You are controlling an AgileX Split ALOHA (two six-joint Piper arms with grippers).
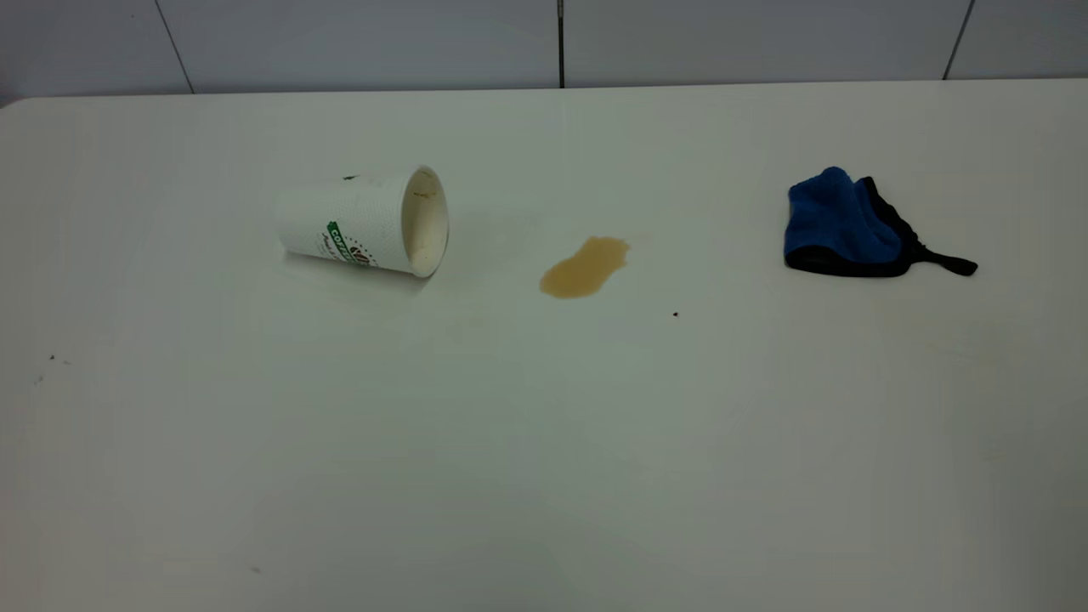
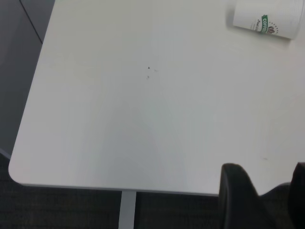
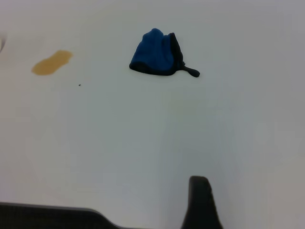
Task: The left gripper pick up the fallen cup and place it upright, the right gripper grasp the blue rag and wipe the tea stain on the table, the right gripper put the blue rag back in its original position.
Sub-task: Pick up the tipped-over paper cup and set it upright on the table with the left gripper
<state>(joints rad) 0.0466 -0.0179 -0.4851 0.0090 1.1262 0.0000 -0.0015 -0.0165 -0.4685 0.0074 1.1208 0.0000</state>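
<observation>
The white cup [image 1: 365,223] with a green band lies on its side at the left of the table [image 1: 544,442], its mouth facing the tea stain [image 1: 585,268], a tan puddle near the middle. The blue rag [image 1: 846,225] sits bunched at the right, its black strap pointing right. Neither arm appears in the exterior view. My left gripper [image 2: 269,183] hovers part open by the table's near edge, far from the cup [image 2: 267,19]. My right gripper [image 3: 252,195] is open and empty above the near edge, with only one finger [image 3: 200,202] showing. It is well short of the rag [image 3: 155,55] and the stain [image 3: 51,62].
A tiny dark speck [image 1: 676,314] lies between stain and rag. More small specks [image 2: 148,71] mark the left side. The table's rounded near corner [image 2: 19,171] drops to a dark floor. A grey panelled wall [image 1: 544,42] runs behind the far edge.
</observation>
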